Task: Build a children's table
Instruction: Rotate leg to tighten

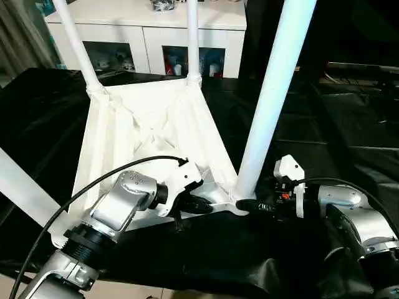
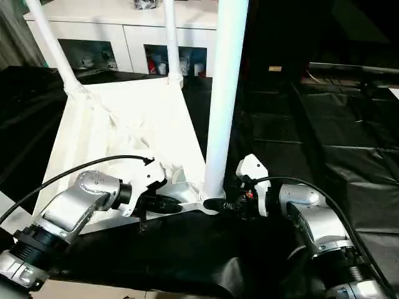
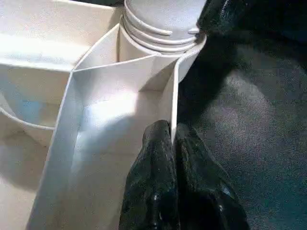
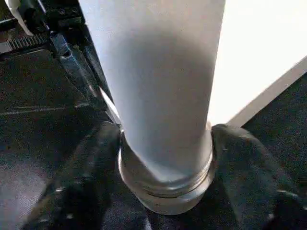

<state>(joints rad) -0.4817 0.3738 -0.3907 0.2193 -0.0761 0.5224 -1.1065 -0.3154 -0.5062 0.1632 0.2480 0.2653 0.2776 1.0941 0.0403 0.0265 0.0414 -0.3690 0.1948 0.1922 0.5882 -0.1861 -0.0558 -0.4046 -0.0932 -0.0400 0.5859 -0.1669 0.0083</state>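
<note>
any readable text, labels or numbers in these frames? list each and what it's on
None readable.
The tabletop and its legs are plain white, no markings.
Items behind the cabinet's glass doors are too small to read.
A small orange spot by the right gripper is too blurred to read.

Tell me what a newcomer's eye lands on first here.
The upturned white tabletop lies on black sheeting with legs standing up from its corners. The near leg rises tallest at the front right corner; the right gripper brackets its base. The left gripper pinches the tabletop's rim beside that corner.
</note>
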